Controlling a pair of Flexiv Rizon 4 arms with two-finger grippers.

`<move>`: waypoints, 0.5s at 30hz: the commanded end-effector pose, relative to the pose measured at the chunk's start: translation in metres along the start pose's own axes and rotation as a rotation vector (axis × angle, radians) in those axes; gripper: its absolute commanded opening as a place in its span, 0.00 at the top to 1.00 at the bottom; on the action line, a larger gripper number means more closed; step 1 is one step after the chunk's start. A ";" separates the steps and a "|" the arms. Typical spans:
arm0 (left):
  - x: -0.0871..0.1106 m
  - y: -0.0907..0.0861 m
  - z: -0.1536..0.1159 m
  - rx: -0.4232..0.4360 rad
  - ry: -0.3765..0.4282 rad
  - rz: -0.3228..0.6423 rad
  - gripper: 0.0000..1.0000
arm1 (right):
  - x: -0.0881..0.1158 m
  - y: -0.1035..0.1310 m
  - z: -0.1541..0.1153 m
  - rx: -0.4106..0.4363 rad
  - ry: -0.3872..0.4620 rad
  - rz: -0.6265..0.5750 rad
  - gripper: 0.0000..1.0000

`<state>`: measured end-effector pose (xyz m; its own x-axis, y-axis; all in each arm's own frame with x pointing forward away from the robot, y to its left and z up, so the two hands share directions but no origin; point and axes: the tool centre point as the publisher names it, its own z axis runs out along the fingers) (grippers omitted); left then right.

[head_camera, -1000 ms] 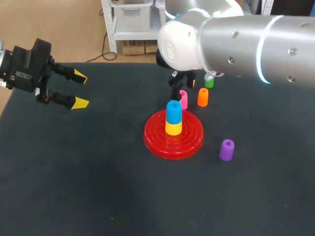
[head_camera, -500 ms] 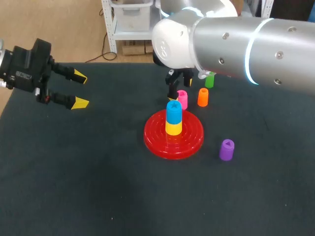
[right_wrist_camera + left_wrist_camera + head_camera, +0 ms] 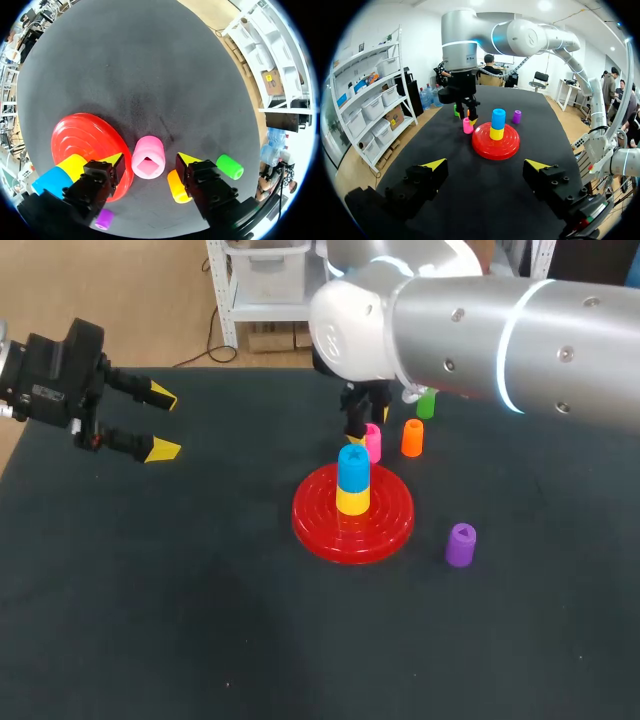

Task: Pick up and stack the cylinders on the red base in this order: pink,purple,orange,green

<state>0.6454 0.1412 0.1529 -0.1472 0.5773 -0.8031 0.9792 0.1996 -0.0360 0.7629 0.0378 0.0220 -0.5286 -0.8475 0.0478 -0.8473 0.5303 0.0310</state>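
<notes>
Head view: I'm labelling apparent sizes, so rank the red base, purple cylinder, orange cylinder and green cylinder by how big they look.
1. red base, clearly largest.
2. purple cylinder.
3. orange cylinder: close to purple, which sits nearer the camera.
4. green cylinder: looks smallest, but farther off and partly hidden.

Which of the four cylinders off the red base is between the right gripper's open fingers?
The pink cylinder: it alone stands between the fingers of the right gripper. The orange cylinder, green cylinder and purple cylinder are outside them.
</notes>
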 end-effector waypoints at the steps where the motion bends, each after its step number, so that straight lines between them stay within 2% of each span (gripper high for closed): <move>1: 0.001 -0.001 0.000 -0.003 -0.003 0.002 0.00 | 0.006 0.003 0.001 0.007 -0.012 0.004 0.40; 5: 0.001 -0.001 0.000 -0.003 -0.003 0.002 0.00 | 0.006 0.004 0.001 0.007 -0.010 0.003 0.40; 8: 0.001 -0.001 0.000 -0.003 -0.003 0.002 0.00 | 0.006 0.006 0.001 0.008 -0.010 0.002 0.51; 11: 0.001 -0.001 0.000 -0.003 -0.003 0.002 0.00 | 0.006 0.007 0.001 0.012 -0.004 0.001 0.53; 13: 0.001 -0.001 0.000 -0.003 -0.003 0.002 0.00 | 0.006 0.008 0.001 0.015 0.004 -0.001 0.67; 14: 0.001 -0.001 0.000 -0.003 -0.003 0.002 0.00 | 0.007 0.009 -0.001 0.017 0.006 0.001 0.91; 15: 0.001 -0.001 0.000 -0.003 -0.003 0.002 0.00 | 0.007 0.009 -0.002 0.017 0.009 0.005 1.00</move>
<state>0.6454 0.1412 0.1529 -0.1472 0.5773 -0.8031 0.9792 0.1996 -0.0360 0.7569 0.0375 0.0216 -0.5292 -0.8463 0.0606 -0.8470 0.5312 0.0221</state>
